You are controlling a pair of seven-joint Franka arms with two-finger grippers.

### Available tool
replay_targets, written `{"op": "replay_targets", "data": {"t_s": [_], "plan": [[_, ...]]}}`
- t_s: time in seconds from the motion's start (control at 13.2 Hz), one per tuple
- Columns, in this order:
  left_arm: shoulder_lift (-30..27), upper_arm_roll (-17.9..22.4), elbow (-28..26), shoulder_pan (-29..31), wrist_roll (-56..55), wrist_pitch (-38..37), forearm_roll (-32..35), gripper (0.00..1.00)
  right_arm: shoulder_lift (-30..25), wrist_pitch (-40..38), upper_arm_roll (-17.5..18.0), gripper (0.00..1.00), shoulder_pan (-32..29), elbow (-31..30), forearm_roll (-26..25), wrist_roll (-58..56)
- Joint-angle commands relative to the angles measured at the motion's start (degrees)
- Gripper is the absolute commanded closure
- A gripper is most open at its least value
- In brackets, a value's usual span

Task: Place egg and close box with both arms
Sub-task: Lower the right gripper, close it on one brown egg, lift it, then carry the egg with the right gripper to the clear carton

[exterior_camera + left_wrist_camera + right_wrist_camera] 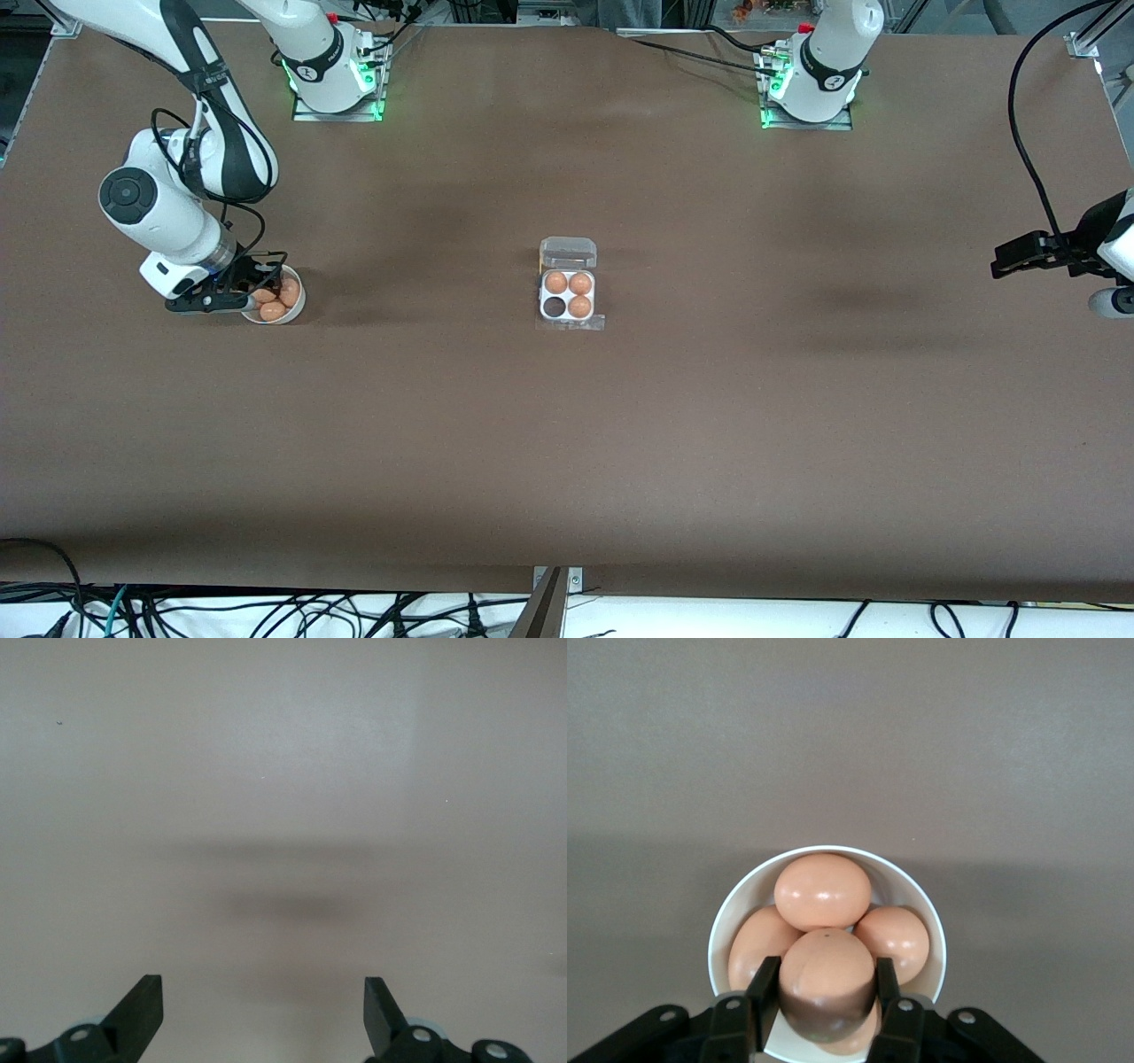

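My right gripper is shut on an orange-brown egg, both fingers pressed against its sides, down in the round white bowl at the right arm's end of the table. Other eggs lie in that bowl around it. The box stands mid-table with its clear lid swung open; three eggs fill its cells and one cell shows dark and bare. My left gripper is open over bare table at the left arm's end, where that arm waits.
Brown matting covers the whole table. Black cables lie along the edge nearest the front camera. The arm bases stand at the table's edge farthest from that camera.
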Motion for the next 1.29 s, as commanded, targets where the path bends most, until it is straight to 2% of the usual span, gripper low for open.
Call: {"op": "replay_targets", "data": {"t_s": [0.0, 0.76, 1.21], "plan": [[0.8, -0.24, 1.84, 0.24, 0.72, -0.51, 1.16, 0.0, -0.09, -1.27, 0.58, 0.8, -0.41, 1.54, 0.27, -0.9], [1.59, -0.24, 1.84, 0.68, 0.8, -0.43, 0.72, 0.0, 0.09, -16.47, 1.72, 0.83, 1.43, 12.52, 1.59, -0.46], [1.68, -0.24, 1.84, 0.77, 0.72, -0.43, 0.81, 0.0, 1.84, -24.2, 1.72, 0.84, 10.56, 21.48, 1.68, 10.15]]}}
